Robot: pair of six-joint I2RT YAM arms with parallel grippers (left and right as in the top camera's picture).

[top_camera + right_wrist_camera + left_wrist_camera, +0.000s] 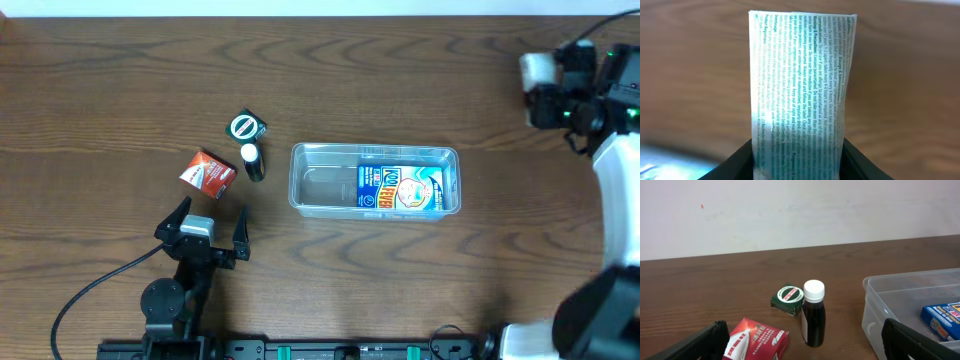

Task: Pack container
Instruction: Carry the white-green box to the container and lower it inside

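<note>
Counting across the counter (120, 80), one clear container (315, 190), one dark bottle (254, 165) with a white cap and four small boxes were seen. A blue box (400, 188) was laid flat inside the container, a red box (207, 172) and a green box (247, 127) lay beside the bottle, and a white box (800, 85) was gripped upright by the right jaws. The container was set mid-counter, to the right of the widely spread, empty left jaws and well apart from the right jaws at the far right edge. Its right part was cut off in the left wrist view. The white box's lower end was hidden between the jaws, and its fine print was hard to make out.
</note>
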